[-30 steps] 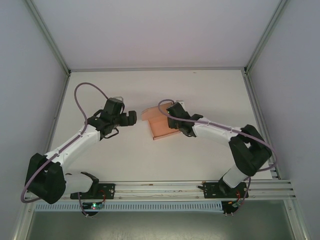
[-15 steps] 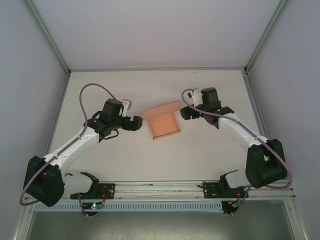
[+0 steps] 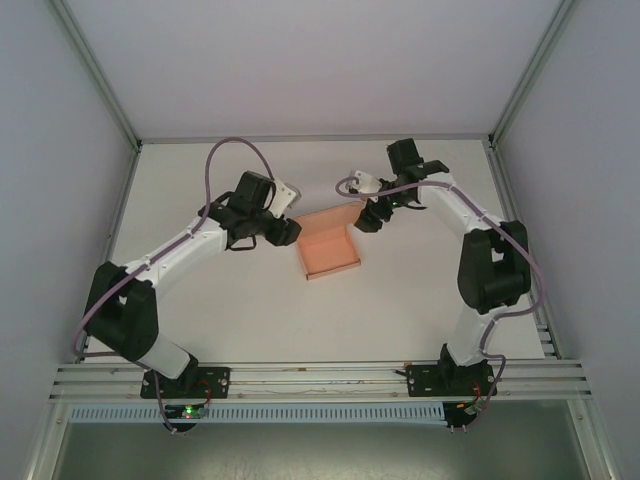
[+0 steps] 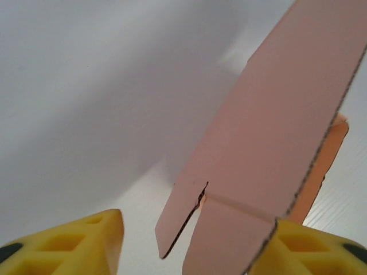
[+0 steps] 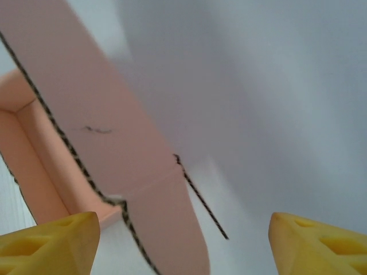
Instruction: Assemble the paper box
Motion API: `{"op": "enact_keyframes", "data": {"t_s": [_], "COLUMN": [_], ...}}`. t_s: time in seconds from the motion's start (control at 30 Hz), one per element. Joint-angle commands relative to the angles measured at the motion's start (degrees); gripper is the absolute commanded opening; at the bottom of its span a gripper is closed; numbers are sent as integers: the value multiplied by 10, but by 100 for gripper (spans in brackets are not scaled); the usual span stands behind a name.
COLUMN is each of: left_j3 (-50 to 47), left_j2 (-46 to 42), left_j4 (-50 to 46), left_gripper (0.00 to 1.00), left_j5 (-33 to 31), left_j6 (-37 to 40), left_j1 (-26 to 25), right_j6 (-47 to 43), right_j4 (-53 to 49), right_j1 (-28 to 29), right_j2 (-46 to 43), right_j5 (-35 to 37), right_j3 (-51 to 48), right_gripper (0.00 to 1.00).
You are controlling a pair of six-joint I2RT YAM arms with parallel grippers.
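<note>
The paper box (image 3: 331, 254) is a salmon-pink open tray in the middle of the table, its lid flap (image 3: 325, 218) standing up at the far side. My left gripper (image 3: 289, 232) is at the lid's left end. In the left wrist view the lid flap (image 4: 269, 126) and its side tab stand between the yellow fingers, against the right one, with a gap to the left one; the left gripper (image 4: 192, 243) is open. My right gripper (image 3: 368, 219) is at the lid's right end. In the right wrist view the right gripper (image 5: 183, 238) is open wide around the lid's tab (image 5: 166, 223).
White table (image 3: 240, 320) with grey enclosure walls on three sides and a metal rail (image 3: 320, 375) at the near edge. The right arm (image 3: 470, 220) arches over the back right of the table. The tray's inside (image 5: 34, 154) shows at the left of the right wrist view.
Both arms swung toward the back. The left gripper moved right to the lid's left end and its jaws narrowed. The right gripper left the tray and came to the lid's right end.
</note>
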Motion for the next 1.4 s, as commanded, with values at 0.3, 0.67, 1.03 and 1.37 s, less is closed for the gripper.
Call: {"op": "enact_keyframes", "data": {"t_s": [0.3,0.67,1.03,1.37], "left_j3": [53,84,104,109], "left_j2": [33,51,62,64], "left_j4": [-53,-113,-114,-47], "left_gripper": [0,0,0,0], "left_j5": [24,45,18,-101], "left_j6": [109,201,205,19], "left_j1": [-4,-10,-14,-17], "right_j6": [-90,-119,-112,103], "right_j4": [-124,-177,-235,-82], "right_j1": [22,21,29,54], "right_j2": [66,74,108,32], "right_j5": [-28,4,52,110], "right_j3": [107,155,192,131], "right_gripper": [58,56,16,0]}}
